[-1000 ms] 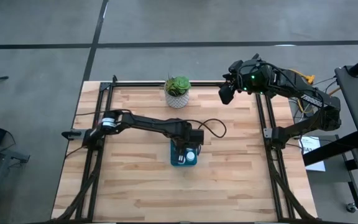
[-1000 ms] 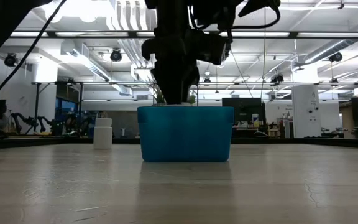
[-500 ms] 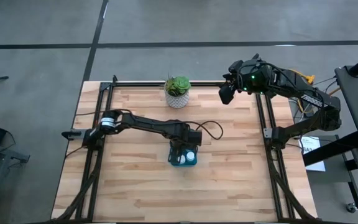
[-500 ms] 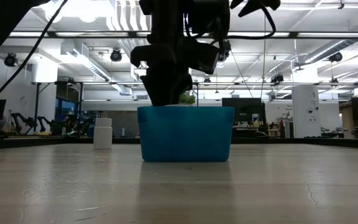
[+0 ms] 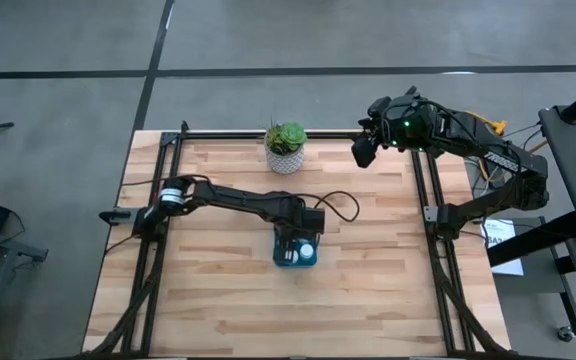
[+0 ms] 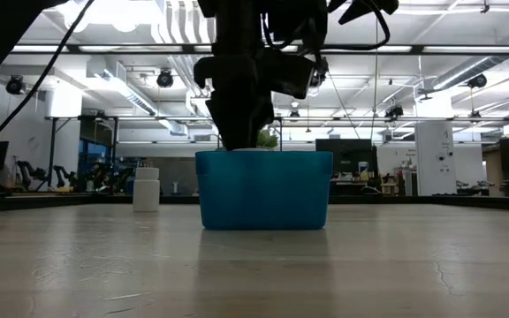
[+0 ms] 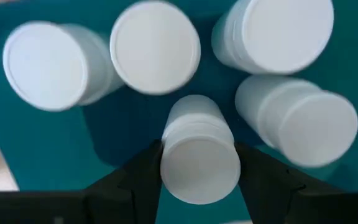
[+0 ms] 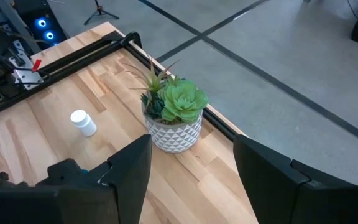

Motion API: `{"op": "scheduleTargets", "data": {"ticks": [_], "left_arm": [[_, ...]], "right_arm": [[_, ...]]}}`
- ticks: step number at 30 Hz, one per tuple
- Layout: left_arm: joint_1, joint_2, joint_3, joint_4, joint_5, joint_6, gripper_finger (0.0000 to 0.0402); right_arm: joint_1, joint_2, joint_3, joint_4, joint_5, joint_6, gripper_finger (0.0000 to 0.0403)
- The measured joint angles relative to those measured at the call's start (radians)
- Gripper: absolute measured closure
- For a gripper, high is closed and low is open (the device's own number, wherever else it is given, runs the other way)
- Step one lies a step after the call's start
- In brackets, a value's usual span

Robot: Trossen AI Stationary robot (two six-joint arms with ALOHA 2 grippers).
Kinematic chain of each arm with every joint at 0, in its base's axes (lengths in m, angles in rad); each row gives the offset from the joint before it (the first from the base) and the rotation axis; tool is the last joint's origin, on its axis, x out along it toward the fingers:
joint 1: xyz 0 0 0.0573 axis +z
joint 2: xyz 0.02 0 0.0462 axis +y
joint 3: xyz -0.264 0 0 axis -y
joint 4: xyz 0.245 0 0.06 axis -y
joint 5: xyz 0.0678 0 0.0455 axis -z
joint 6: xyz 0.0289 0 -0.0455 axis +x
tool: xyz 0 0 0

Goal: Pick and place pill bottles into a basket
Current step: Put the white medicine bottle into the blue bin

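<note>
The teal basket [image 5: 280, 262] stands at the table's middle; it also shows in the low view [image 6: 263, 190]. My left gripper [image 5: 296, 240] is right above it, part open around a white pill bottle [image 7: 199, 155]. Several more white bottles [image 7: 154, 46] lie in the basket [image 7: 123, 130] beneath. One bottle [image 8: 83, 122] stands upright on the table at the far left, also seen in the low view [image 6: 146, 188]. My right gripper [image 5: 363, 152] waits open and empty above the far right corner. My left gripper pinches the pill bottle between its two fingers [image 7: 148, 165], one on each side of its upper, capped end [image 7: 199, 177]. The fingers come from above, pointing down into the basket. The bottle hangs roughly upright below them; whether its lower end rests on the basket floor I cannot tell.
A white pot with a green plant [image 5: 286, 147] stands at the far edge, behind the basket; it also shows in the right wrist view [image 8: 176, 115]. Black frame rails [image 5: 158, 230] run along the table's left and right sides.
My left gripper has stayed nearly in place above the basket and opened slightly, with the bottle between its fingers. The basket has stayed in place.
</note>
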Motion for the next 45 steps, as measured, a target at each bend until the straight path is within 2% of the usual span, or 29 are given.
{"op": "scheduleTargets", "data": {"ticks": [9,30,35,38,45], "left_arm": [[0.0,-0.048,0.001,-0.014,-0.001,0.0,0.0228],[0.002,-0.059,-0.012,0.029,0.033,-0.014,0.0227],[0.004,-0.059,-0.049,0.03,0.024,-0.004,0.0226],[0.004,-0.059,-0.087,0.029,0.024,-0.005,0.0212],[0.005,-0.059,-0.125,0.037,0.045,-0.024,0.0149]], "right_arm": [[0.0,0.0,0.0,0.0,0.0,0.002,0.0184],[0.0,0.0,0.0,0.0,-0.001,0.001,0.0184],[0.0,0.0,0.0,0.0,-0.001,0.0,0.0184],[0.0,0.0,0.0,0.0,0.0,0.0,0.0184],[0.0,0.0,0.0,0.0,-0.001,0.002,0.0184]]}}
